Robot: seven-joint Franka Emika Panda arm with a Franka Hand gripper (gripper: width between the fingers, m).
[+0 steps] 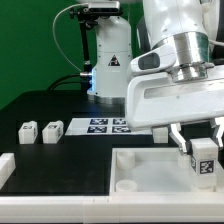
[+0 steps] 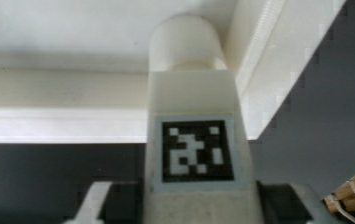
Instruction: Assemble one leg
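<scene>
My gripper (image 1: 200, 143) is shut on a white leg (image 1: 203, 160) with a black-and-white marker on its face. It holds the leg upright over the right side of the large white square tray-like piece (image 1: 140, 170). In the wrist view the leg (image 2: 195, 120) runs away from the fingers (image 2: 106, 200), its rounded end pointing down into the tray's corner. Two more legs (image 1: 27, 131) (image 1: 50, 130) lie on the black table at the exterior view's left. Whether the held leg touches the tray I cannot tell.
The marker board (image 1: 105, 125) lies flat behind the tray. A white robot arm with a warning sticker rises at the back. A white block (image 1: 4, 168) sits at the exterior view's left edge.
</scene>
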